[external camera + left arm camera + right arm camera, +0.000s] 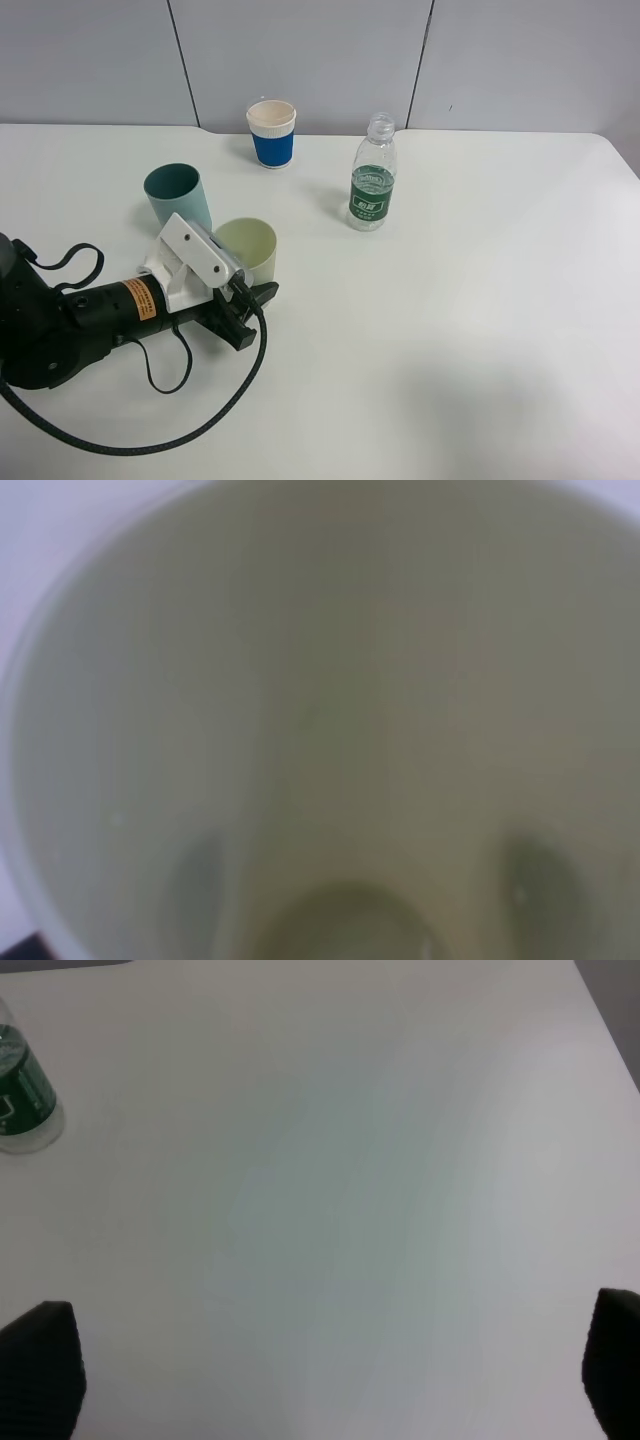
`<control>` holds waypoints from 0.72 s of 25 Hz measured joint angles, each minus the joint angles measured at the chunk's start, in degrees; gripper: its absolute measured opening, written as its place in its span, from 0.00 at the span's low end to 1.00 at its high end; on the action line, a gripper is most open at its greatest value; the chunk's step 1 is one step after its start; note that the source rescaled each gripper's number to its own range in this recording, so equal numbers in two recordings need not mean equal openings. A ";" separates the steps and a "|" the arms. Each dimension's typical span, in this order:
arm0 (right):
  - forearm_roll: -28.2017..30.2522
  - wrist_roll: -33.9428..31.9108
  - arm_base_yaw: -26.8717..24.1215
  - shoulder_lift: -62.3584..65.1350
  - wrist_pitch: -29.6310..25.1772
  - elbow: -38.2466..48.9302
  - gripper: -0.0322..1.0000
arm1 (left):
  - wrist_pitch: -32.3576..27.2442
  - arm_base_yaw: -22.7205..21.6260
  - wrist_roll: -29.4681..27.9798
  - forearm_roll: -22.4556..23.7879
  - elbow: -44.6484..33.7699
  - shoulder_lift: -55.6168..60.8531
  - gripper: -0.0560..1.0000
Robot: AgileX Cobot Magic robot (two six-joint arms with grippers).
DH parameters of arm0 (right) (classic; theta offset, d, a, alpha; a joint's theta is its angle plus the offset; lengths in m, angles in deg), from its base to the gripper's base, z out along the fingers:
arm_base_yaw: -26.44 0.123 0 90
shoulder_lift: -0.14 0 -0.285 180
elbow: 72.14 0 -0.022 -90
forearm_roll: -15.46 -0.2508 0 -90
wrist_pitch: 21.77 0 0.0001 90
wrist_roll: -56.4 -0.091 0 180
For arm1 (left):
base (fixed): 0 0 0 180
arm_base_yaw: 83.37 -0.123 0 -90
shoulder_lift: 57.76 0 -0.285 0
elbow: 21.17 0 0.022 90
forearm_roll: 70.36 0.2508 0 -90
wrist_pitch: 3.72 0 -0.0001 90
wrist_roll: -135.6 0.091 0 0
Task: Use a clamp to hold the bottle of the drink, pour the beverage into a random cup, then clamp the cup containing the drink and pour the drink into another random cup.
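The clear bottle (372, 190) with its green label stands upright and capped at the back middle of the table; its base also shows in the right wrist view (22, 1100). The pale yellow-green cup (250, 245) stands beside the teal cup (178, 195). My left gripper (255, 310) lies low on the table against the near side of the yellow-green cup, shut. That cup's blurred wall (320, 700) fills the left wrist view, and I cannot tell if it holds any beverage. My right gripper (330, 1370) hangs open over bare table, nothing between its fingers.
A blue-and-white paper cup (271, 135) stands at the back, left of the bottle. The left arm's black cable (170, 440) loops over the table's front left. A grey panelled wall runs behind the white table (480, 330).
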 joint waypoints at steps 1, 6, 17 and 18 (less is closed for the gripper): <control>0.00 0.00 0.00 0.00 0.00 0.00 1.00 | 0.04 0.00 0.00 0.00 0.00 0.00 0.10; 0.00 0.00 0.00 0.00 0.00 0.00 1.00 | 0.14 0.00 0.00 -0.43 0.00 -0.45 0.76; 0.00 0.00 0.00 0.00 0.00 0.00 1.00 | 0.14 0.00 0.00 -0.32 -4.27 2.81 0.98; 0.00 0.00 0.00 0.00 0.00 0.00 1.00 | 0.14 0.00 0.00 -0.32 -5.53 4.05 0.98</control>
